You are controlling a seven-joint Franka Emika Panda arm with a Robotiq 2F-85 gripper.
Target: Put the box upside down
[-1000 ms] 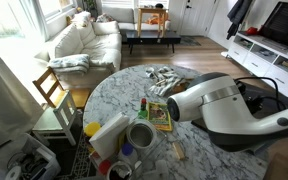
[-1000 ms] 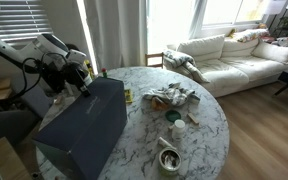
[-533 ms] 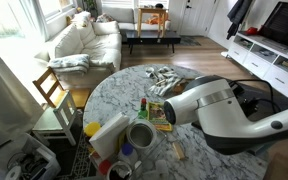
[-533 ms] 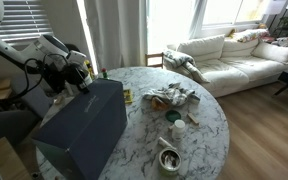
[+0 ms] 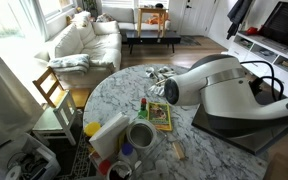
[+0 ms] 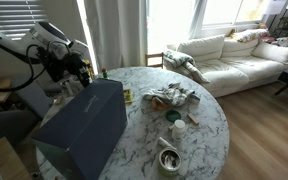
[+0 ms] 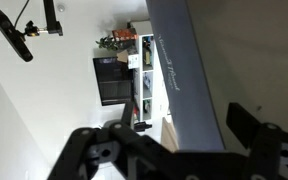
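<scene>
The tabletop (image 6: pixel 149 135) carries the box (image 6: pixel 79 125) on its 8 o'clock side. A lettered flat face is up and it has not moved in the last second. The arm (image 5: pixel 224 85) has lifted and drawn back, so the hand (image 6: pixel 77 72) now hangs above the box's 11 o'clock corner, clear of it. In the wrist view its fingers (image 7: pixel 256 130) are spread, holding nothing. The flip looks done, with the hand released and retreating.

A very large, shallow, dark grey box (image 6: pixel 84 125) lay on the round marble table (image 6: pixel 202 112), a lettered flat face seemingly upward.
</scene>
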